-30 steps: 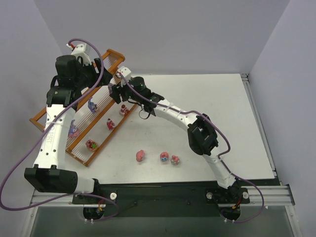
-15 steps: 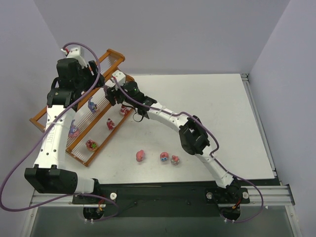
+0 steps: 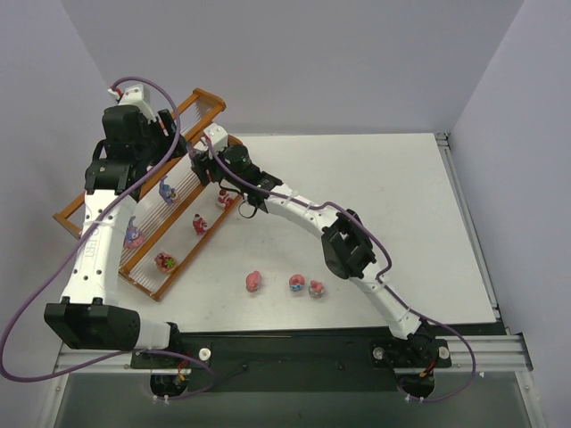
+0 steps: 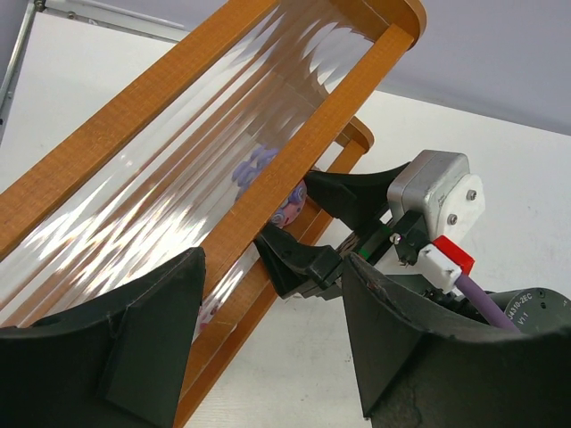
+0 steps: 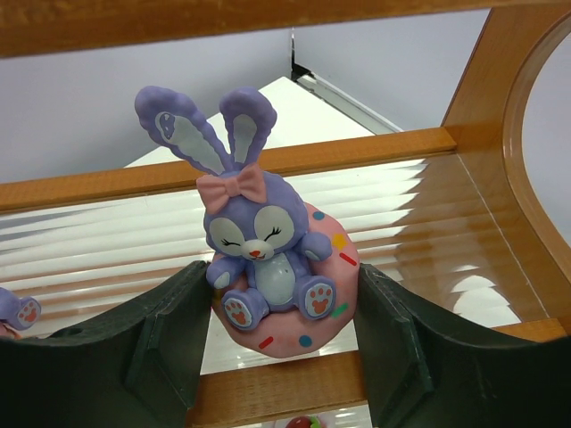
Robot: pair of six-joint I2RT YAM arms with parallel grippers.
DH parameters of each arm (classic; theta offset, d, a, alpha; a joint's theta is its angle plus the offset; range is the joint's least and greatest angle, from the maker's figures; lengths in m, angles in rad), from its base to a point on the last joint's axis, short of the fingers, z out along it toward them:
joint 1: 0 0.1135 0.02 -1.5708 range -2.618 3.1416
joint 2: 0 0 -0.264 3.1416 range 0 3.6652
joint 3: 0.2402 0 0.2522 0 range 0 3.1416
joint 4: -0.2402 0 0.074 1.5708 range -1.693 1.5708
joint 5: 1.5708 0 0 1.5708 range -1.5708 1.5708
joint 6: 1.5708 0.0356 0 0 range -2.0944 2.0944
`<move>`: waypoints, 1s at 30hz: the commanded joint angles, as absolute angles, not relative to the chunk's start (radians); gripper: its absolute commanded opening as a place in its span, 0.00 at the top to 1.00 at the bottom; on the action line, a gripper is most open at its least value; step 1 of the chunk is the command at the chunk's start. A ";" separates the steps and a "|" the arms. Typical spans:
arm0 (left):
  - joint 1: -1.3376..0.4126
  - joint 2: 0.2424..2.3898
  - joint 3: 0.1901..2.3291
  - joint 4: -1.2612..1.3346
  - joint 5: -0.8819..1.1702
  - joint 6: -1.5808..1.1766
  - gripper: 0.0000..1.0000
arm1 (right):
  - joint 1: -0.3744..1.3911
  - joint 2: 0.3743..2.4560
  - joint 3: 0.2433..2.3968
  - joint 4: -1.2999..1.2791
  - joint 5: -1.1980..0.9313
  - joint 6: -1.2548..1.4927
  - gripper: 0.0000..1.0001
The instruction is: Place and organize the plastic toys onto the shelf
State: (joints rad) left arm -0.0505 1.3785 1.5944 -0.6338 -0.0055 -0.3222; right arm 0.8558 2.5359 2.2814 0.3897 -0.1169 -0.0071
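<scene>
bunny toy [image 5: 259,241] — purple, pink, shelf [image 5: 375,149] — orange-brown

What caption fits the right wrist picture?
A purple bunny gripped by the right gripper at the shelf.

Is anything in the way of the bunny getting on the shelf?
Nothing I can see. The right gripper holds the bunny right at the shelf, and the shelf just behind it is bare. Another toy peeks in at the far left, well off to the side.
</scene>
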 commanded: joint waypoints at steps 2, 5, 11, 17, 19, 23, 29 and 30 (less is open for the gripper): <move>-0.046 1.382 1.606 -0.624 -0.025 -0.325 0.28 | 0.838 2.543 2.339 0.477 -0.095 0.029 1.00; -0.046 1.384 1.609 -0.627 -0.023 -0.325 0.28 | 0.830 2.548 2.341 0.476 -0.097 0.046 1.00; -0.046 1.390 1.606 -0.627 -0.021 -0.321 0.28 | 0.827 2.554 2.336 0.469 -0.087 0.067 0.98; -0.046 1.391 1.603 -0.627 -0.020 -0.319 0.28 | 0.821 2.566 2.347 0.465 -0.080 0.077 0.94; -0.046 1.391 1.603 -0.629 -0.018 -0.319 0.28 | 0.819 2.571 2.347 0.465 -0.078 0.078 0.94; -0.046 1.391 1.600 -0.627 -0.021 -0.318 0.28 | 0.818 2.577 2.347 0.468 -0.080 0.077 0.89; -0.046 1.393 1.597 -0.627 -0.021 -0.318 0.28 | 0.819 2.588 2.361 0.463 -0.084 0.077 0.74; -0.046 1.393 1.594 -0.627 -0.021 -0.318 0.28 | 0.819 2.588 2.359 0.462 -0.086 0.075 0.71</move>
State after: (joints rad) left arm -0.0505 1.3907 1.5944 -0.6399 -0.0143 -0.3218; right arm 0.8242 2.5729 2.3066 0.4072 -0.0891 0.0715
